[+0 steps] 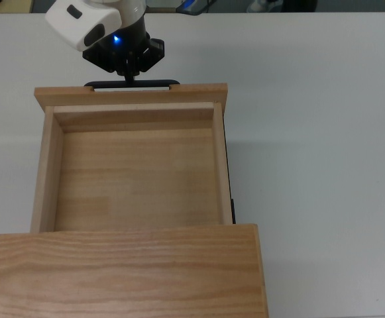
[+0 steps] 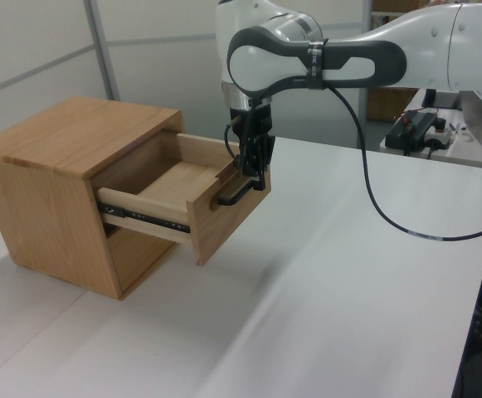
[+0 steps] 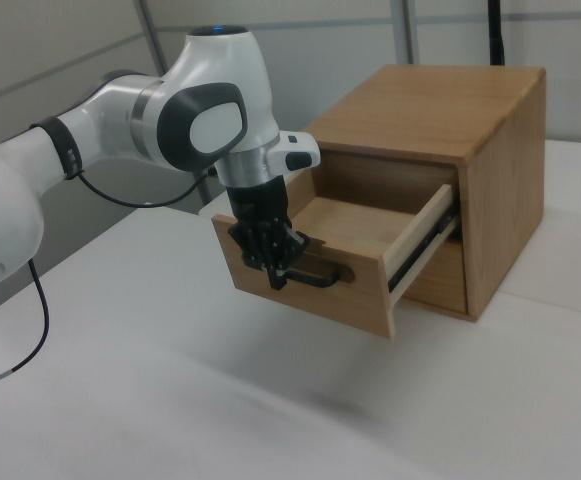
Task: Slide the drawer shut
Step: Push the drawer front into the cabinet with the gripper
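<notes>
Light wood, the drawer [image 1: 132, 169] stands pulled well out of its cabinet [image 1: 126, 271]; my gripper [image 1: 130, 77] sits at the black handle [image 1: 154, 83], its fingers shut; next, I judge, a straight push inward.

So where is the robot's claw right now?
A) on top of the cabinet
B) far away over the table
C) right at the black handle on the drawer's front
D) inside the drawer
C: the claw sits at the black handle on the front of the open drawer, not inside it or above the cabinet.
</notes>
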`<state>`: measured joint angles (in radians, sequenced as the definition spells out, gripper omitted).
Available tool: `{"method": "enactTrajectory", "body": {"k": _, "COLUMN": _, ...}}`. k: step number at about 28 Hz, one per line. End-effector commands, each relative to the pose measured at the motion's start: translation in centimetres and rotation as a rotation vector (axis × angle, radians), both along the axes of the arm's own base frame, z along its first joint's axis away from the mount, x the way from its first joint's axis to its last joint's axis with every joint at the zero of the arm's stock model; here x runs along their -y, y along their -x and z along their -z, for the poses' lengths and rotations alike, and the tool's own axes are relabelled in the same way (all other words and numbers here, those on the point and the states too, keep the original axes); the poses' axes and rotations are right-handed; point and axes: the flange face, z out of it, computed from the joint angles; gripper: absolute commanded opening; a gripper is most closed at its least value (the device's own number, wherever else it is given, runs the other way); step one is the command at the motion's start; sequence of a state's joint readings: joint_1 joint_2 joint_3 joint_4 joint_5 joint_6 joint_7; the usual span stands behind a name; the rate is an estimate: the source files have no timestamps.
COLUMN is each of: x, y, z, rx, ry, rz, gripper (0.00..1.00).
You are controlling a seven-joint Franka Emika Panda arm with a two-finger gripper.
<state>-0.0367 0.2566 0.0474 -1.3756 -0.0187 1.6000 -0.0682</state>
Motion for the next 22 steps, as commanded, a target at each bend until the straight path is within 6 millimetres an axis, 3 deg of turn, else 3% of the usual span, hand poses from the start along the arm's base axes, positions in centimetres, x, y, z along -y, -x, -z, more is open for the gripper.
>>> {"method": "enactTrajectory", "body": {"k": 1, "x": -0.3, "y": -0.6, "z": -0.1, "rx": 0.041, "ry": 0.011, "rz": -0.007, "gripper": 0.0}}
{"method": "enactTrajectory", "body": {"k": 6, "x": -0.5, "y": -1.3, "z": -0.7, "rx": 0.101, "ry": 0.007, "rz": -0.009, "gripper": 0.0}}
{"method": "enactTrajectory", "body": {"k": 13, "x": -0.9, "y": -3.7, "z": -0.5, "rx": 0.25, "ry": 0.0, "rz": -0.015, "gripper": 0.0}}
{"method": "enactTrajectory", "body": {"k": 22, "x": -0.9, "y": -8.0, "z": 2.1, "rx": 0.466, "ry": -0.004, "rz": -0.023, "gripper": 0.0}}
